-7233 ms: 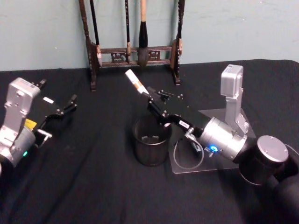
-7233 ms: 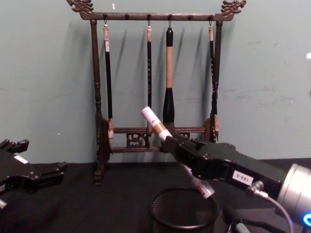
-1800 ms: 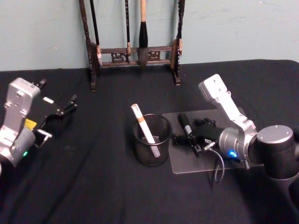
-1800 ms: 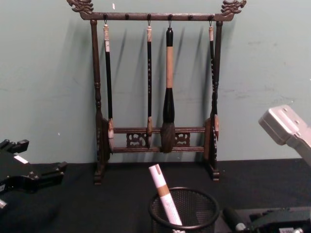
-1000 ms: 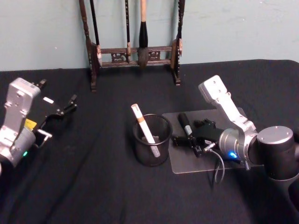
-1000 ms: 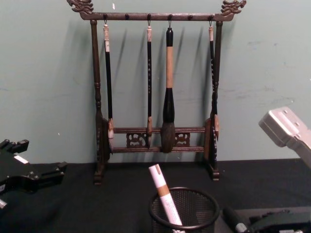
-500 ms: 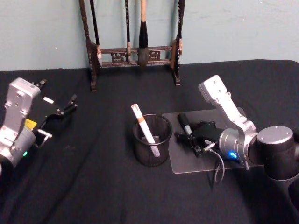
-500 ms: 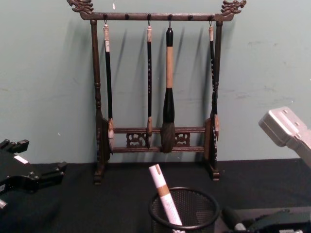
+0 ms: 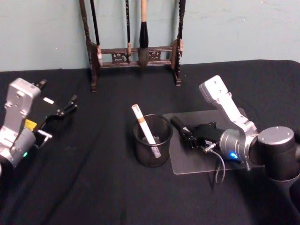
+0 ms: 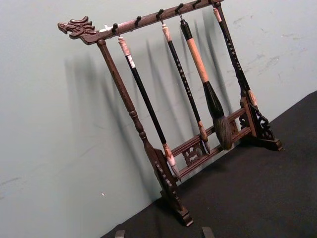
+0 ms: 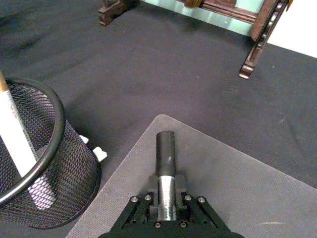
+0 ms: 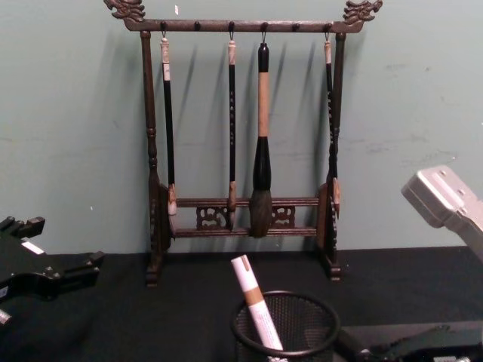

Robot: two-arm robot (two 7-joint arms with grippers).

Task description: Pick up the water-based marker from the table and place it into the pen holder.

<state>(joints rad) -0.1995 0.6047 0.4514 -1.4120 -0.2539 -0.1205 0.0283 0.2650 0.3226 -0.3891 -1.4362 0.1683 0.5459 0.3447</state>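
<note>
Head, chest and both wrist views of the two-arm workspace on a black-draped counter.

(a) The water-based marker stands inside the pen holder, a round black wire-mesh cup. It leans toward the robot's left, with its white cap and tan band rising above the rim. In the chest view the marker rests against the left part of the rim of the pen holder. In the right wrist view its lower end shows through the mesh.

(b) The right gripper lies low over a grey mat just to the right of the holder, pointing toward it and apart from it. In the right wrist view the fingers have a dark cylinder with a silver band between them, above the mat. The mesh cup and the marker lie to one side.

(c) The left gripper rests well to the left of the holder, near the counter's left side, with its fingers spread apart and empty. The chest view shows it at the left edge.

(d) A dark wooden brush rack stands at the back of the counter against a pale green wall. Four calligraphy brushes hang from its top bar, the thickest second from the right. The left wrist view faces this rack.
</note>
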